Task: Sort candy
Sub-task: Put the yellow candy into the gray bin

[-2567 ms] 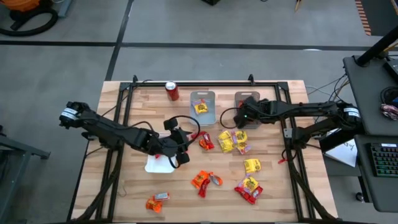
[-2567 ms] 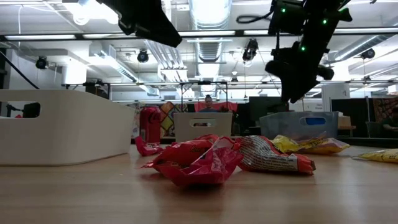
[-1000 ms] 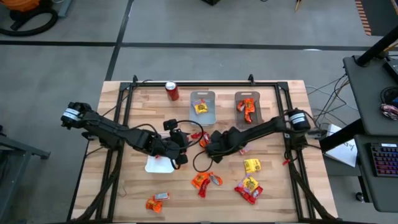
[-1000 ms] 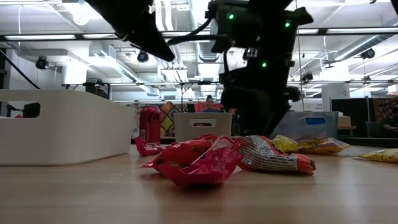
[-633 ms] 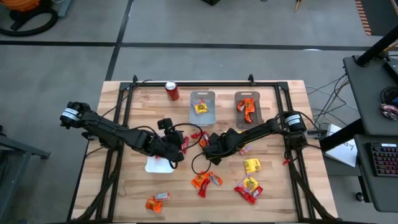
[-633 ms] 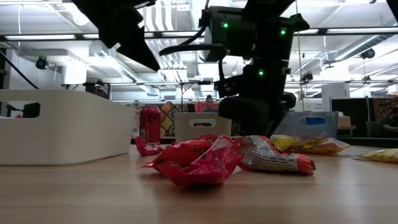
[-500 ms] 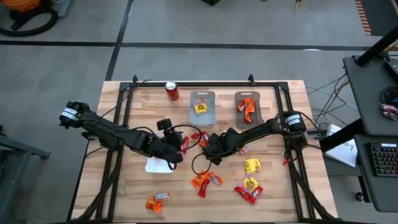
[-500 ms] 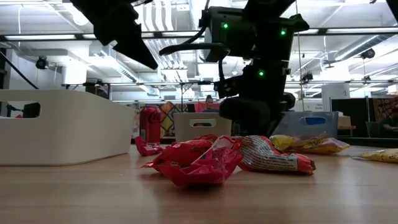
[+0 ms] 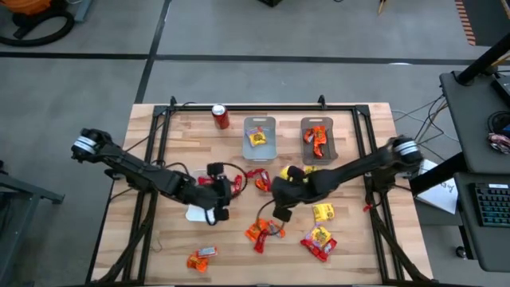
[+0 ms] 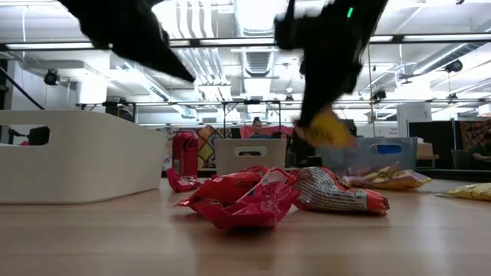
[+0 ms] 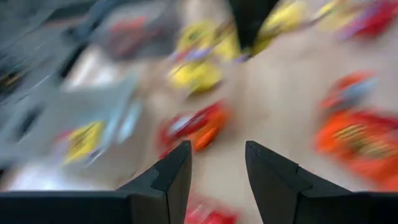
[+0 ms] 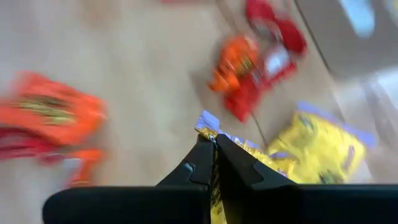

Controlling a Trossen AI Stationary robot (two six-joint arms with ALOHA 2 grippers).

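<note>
Near the table's middle, right gripper [image 12: 214, 163] has lifted off clamped on a yellow candy [image 10: 328, 128] (probably tray-bound); left gripper [image 11: 216, 163] hovers spread.

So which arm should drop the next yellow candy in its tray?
Right: the right gripper is already shut on a yellow candy, lifted off the table. The left gripper is open and empty.

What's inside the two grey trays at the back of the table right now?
The left grey tray holds one yellow candy; the right grey tray holds orange candy. Both lie in plain view; anything beneath those packets cannot be seen.
</note>
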